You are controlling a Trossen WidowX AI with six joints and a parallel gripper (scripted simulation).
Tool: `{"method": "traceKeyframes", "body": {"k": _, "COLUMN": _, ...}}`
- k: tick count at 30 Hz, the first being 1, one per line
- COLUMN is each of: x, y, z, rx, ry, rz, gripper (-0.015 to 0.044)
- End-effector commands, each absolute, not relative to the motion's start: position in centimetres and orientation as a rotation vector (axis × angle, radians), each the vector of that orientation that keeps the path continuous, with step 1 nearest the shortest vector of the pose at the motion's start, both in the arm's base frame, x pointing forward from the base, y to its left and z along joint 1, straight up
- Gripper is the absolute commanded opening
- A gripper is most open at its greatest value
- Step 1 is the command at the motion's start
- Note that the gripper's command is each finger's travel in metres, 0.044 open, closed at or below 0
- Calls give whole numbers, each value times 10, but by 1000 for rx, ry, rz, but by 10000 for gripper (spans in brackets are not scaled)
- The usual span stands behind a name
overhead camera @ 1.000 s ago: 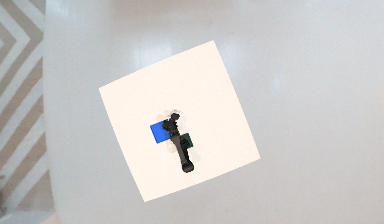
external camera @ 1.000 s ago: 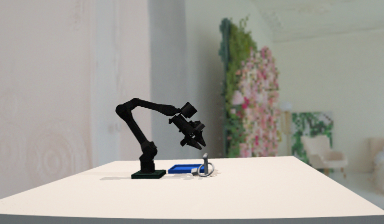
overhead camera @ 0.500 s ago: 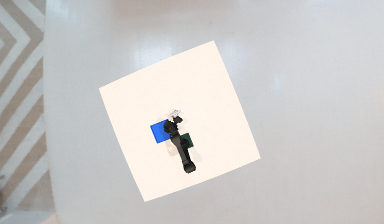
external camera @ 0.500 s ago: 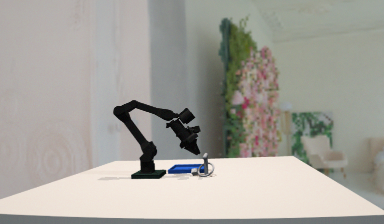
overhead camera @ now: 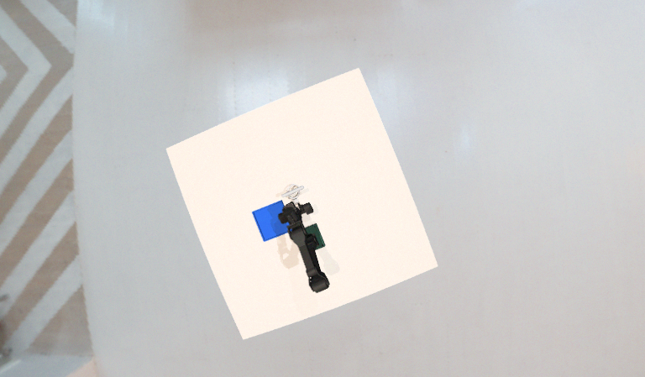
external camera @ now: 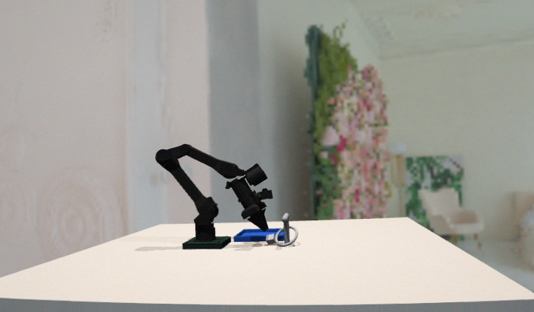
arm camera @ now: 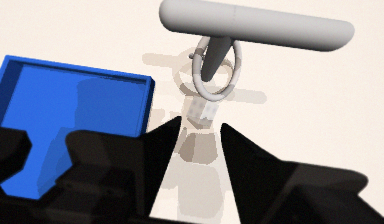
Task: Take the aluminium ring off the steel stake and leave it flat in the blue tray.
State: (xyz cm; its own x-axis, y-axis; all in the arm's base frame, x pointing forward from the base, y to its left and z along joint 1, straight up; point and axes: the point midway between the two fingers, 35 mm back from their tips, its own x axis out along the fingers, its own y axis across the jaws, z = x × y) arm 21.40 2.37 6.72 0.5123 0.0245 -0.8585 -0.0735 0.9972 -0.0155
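Note:
The grey ring [external camera: 297, 236] [arm camera: 216, 97] is around the stake's post [external camera: 286, 230] [arm camera: 216, 59], under the cross-bar [overhead camera: 292, 191] [arm camera: 255, 24]. It looks steeply tilted, not flat. Its pale block-like tab [external camera: 270, 238] [arm camera: 202, 109] is on the side toward the arm. My gripper [external camera: 265, 229] [arm camera: 201, 123] is partly open and empty, pointing down at a slant. Its fingertips are above and just short of the tab, which lines up with the gap between them in the wrist view. The blue tray [overhead camera: 266, 223] [external camera: 244, 238] [arm camera: 45, 94] holds no ring; the arm hides its right part in the top view.
The arm's dark green base [overhead camera: 319, 239] [external camera: 206, 242] stands beside the tray. The tray's near corner is close to the stake, on the left in the wrist view. The cross-bar overhangs the ring on both sides. Shadows fall across the tray and the pale table top [overhead camera: 332, 140].

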Motion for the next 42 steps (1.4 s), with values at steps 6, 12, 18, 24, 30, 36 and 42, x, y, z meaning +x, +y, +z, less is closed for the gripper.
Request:
{"method": "traceKeyframes", "body": {"k": 6, "x": 213, "y": 21, "z": 63, "rx": -13, "ry": 1029, "rz": 25, "gripper": 200}}
{"method": "traceKeyframes", "body": {"k": 12, "x": 219, "y": 22, "z": 57, "rx": -13, "ry": 1028, "rz": 25, "gripper": 200}}
{"method": "traceKeyframes", "body": {"k": 18, "x": 224, "y": 22, "z": 48, "rx": -13, "ry": 1028, "rz": 25, "gripper": 200}}
{"method": "traceKeyframes", "body": {"k": 24, "x": 229, "y": 22, "z": 40, "rx": -13, "ry": 1028, "rz": 25, "gripper": 200}}
{"method": "traceKeyframes", "body": {"k": 30, "x": 233, "y": 22, "z": 31, "rx": -13, "ry": 1027, "rz": 25, "gripper": 200}}
{"method": "traceKeyframes", "body": {"k": 36, "x": 235, "y": 22, "z": 29, "rx": -10, "ry": 1023, "rz": 20, "gripper": 193}}
{"method": "traceKeyframes", "body": {"k": 42, "x": 235, "y": 22, "z": 29, "rx": -10, "ry": 1023, "rz": 20, "gripper": 153}}
